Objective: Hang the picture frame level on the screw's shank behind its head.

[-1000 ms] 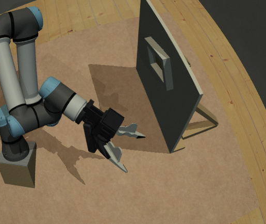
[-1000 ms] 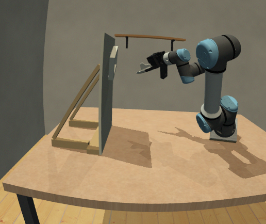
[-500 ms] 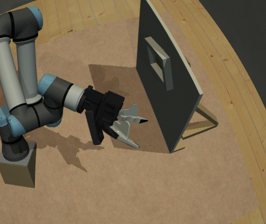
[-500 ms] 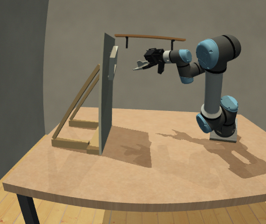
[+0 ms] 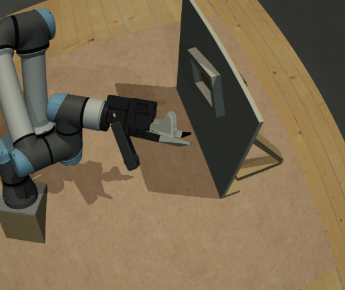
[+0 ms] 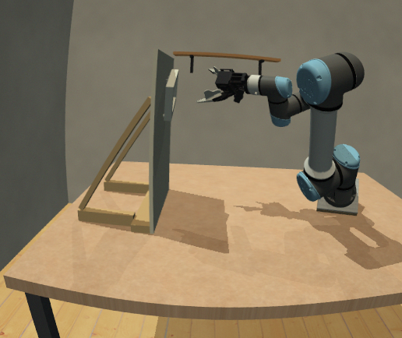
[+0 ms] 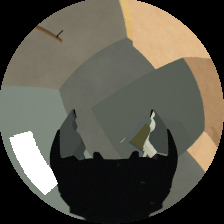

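Note:
The picture frame (image 5: 218,97) (image 6: 169,102) (image 7: 148,147) is on the front of the upright grey board (image 5: 210,143) (image 6: 160,156) (image 7: 170,95). The screw's seat behind it is hidden, and I cannot tell if the frame is level. My gripper (image 5: 190,138) (image 6: 204,86) (image 7: 113,109) is open and empty. It points toward the board at about the frame's height, with a gap between its fingertips and the frame. In the wrist view the right finger covers part of the frame.
Wooden braces (image 5: 263,167) (image 6: 112,156) stand behind the board. A brown rail (image 6: 225,56) (image 7: 49,33) on dark brackets is on the back wall. The board stands on the table (image 5: 180,234) (image 6: 268,272), opposite the arm's base block (image 5: 23,224).

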Motion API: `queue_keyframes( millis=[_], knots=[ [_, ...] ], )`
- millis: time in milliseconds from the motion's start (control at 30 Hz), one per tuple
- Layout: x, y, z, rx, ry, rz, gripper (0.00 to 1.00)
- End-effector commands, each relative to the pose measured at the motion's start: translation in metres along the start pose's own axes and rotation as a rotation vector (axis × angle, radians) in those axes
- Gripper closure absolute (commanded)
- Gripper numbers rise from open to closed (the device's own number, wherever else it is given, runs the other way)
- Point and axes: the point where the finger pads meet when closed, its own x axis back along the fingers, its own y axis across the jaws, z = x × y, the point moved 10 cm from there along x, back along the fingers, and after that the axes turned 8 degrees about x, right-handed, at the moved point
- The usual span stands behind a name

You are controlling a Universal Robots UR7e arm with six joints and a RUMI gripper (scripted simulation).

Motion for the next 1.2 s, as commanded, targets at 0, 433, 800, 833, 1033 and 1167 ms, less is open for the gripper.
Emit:
queue_keyframes(
  millis=[0, 433, 800, 833, 1033, 1167],
  knots=[
    [0.003, 0.001, -0.015, 0.096, -0.071, 0.001, 0.0],
    [0.021, 0.015, -0.06, 0.41, -0.262, 0.024, 0.0],
    [0.034, 0.028, -0.083, 0.601, -0.369, 0.048, 0.0],
    [0.036, 0.03, -0.085, 0.621, -0.38, 0.05, 0.0],
    [0.044, 0.038, -0.096, 0.726, -0.435, 0.067, 0.0],
    [0.046, 0.041, -0.099, 0.757, -0.451, 0.073, 0.0]
  ],
)
